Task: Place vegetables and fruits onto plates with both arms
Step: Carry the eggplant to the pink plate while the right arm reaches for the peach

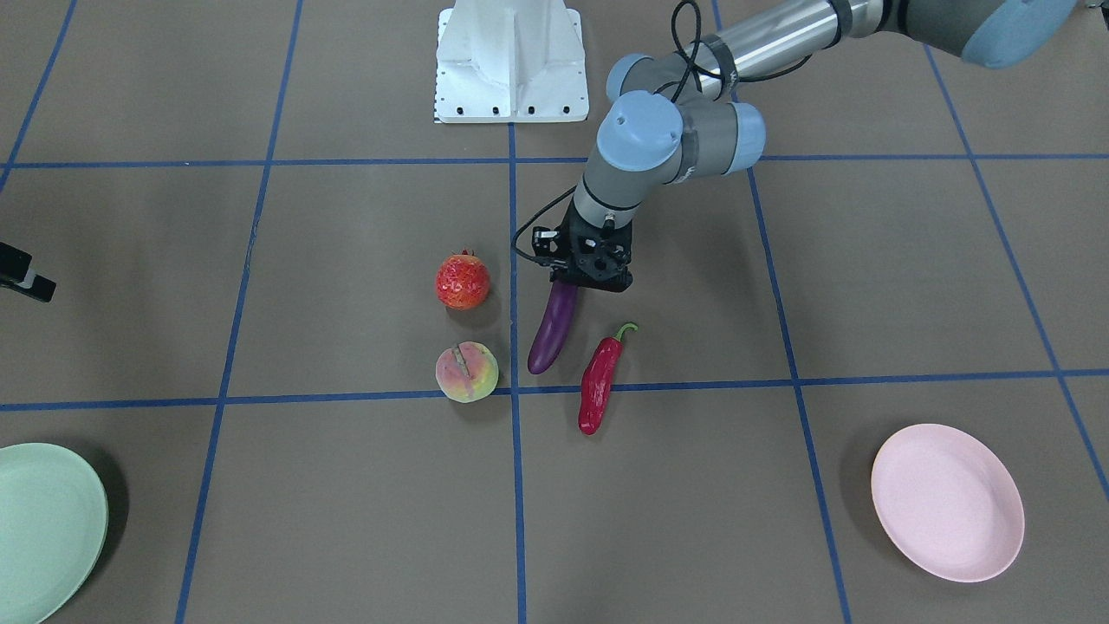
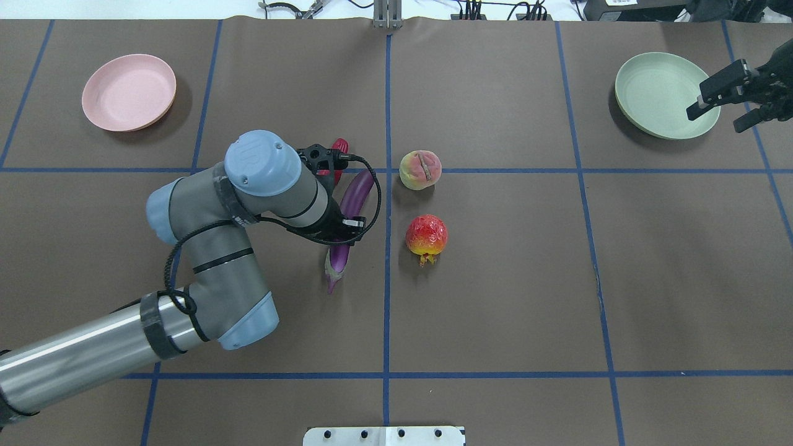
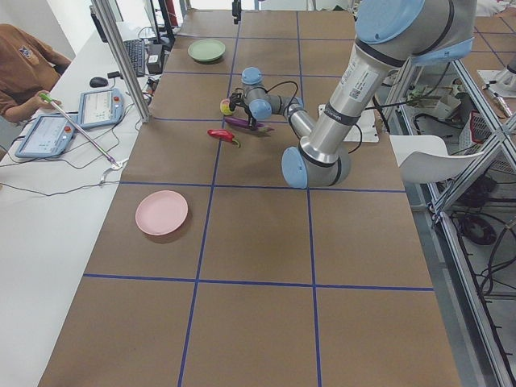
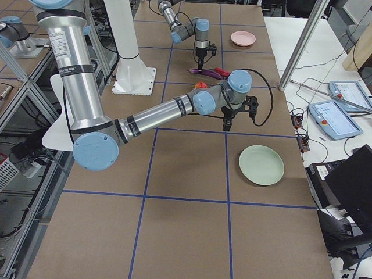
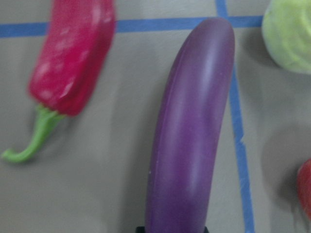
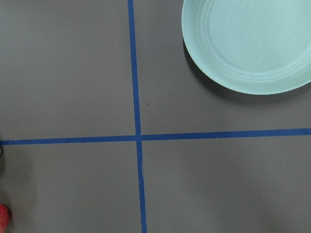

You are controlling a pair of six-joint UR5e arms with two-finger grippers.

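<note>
Left gripper (image 1: 592, 279) is seen over the cap end of the eggplant (image 1: 554, 334), mid-frame in the front view; the jaws are pinched on it. The eggplant appears to lie on the table, between peach (image 1: 467, 372) and chili (image 1: 599, 381), touching neither. It is judged light, stiff and slippery, best taken nearer mid-body. Right gripper (image 2: 714, 121), spread and empty, is held over the green plate's (image 2: 650, 93) edge, upper right overhead.

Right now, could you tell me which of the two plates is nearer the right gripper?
The mint green plate: the right gripper hangs close to it, while the pink plate lies far off at the opposite end.
</note>
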